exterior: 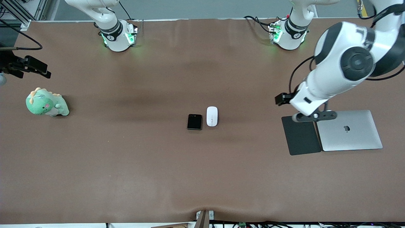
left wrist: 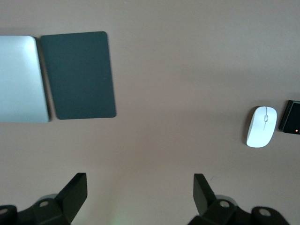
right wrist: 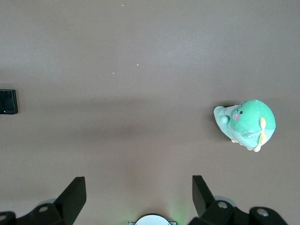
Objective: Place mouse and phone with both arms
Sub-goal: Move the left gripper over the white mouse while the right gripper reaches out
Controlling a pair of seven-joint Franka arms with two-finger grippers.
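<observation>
Over bare table, left gripper (left wrist: 140, 197) and right gripper (right wrist: 139, 199) gape wide, holding nothing

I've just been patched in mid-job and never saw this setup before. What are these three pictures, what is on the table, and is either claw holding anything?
You see two white robot arms bolted along one table edge. The big picture looks down from a high camera facing them. The other two come from cameras on each arm's wrist, looking past its own black fingers at the table.

The phone and the mouse lie side by side mid-table, the mouse toward the left arm's end. At that end, a black pad lies beside a closed silver laptop. A green plush toy sits at the right arm's end.

The left claw hangs open over bare table near the pad. The right claw hangs open near the toy. Neither holds anything; both items are untouched.
</observation>
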